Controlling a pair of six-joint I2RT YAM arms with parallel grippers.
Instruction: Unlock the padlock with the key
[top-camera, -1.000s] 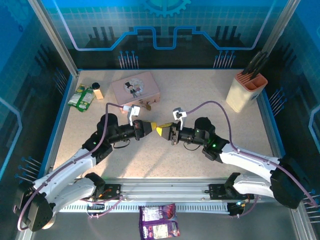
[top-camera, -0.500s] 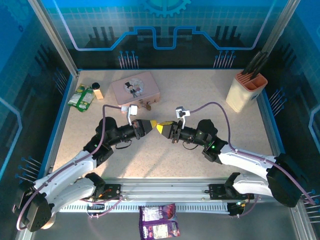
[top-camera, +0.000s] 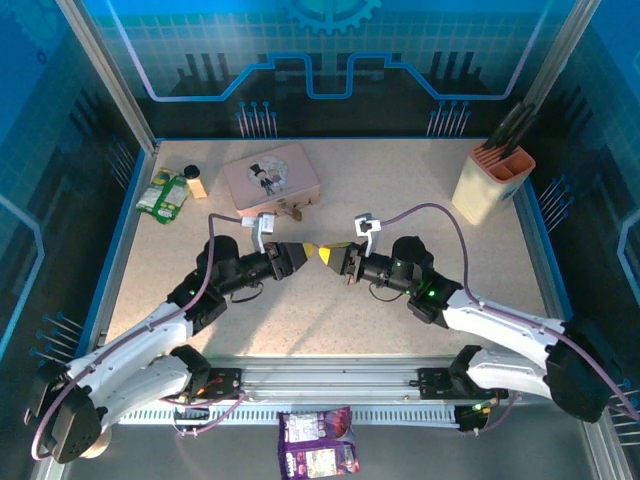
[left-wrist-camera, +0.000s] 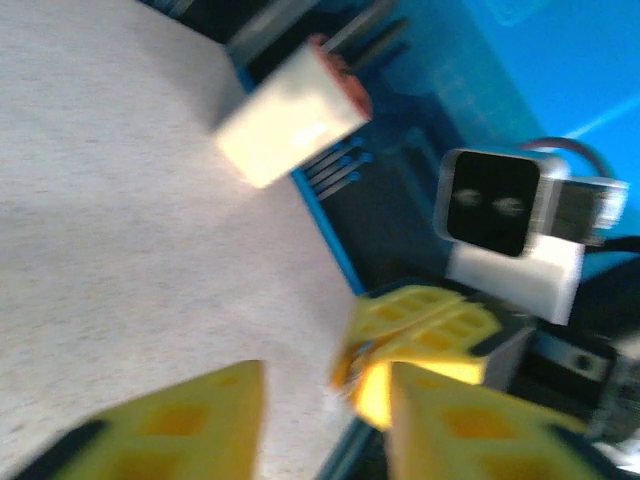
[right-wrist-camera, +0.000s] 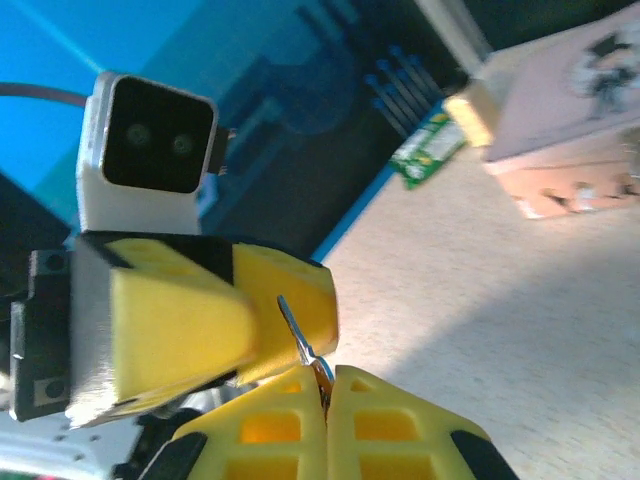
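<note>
Right gripper (right-wrist-camera: 325, 385): jaws pinching key (right-wrist-camera: 300, 337), apparently handover step.
Left gripper (top-camera: 311, 249): jaws parted.
Padlock (top-camera: 294, 212): next, likely needs keyhole alignment.

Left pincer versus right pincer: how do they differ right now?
The left pincer stands open, with a gap between its fingers; the right pincer is shut. The right pincer grips the key, its thin silvery end sticking out; nothing shows between the left pincer's fingers. Seen from above, the left pincer points right and the right pincer points left. Both have yellow fingers and meet tip to tip above the table.
</note>
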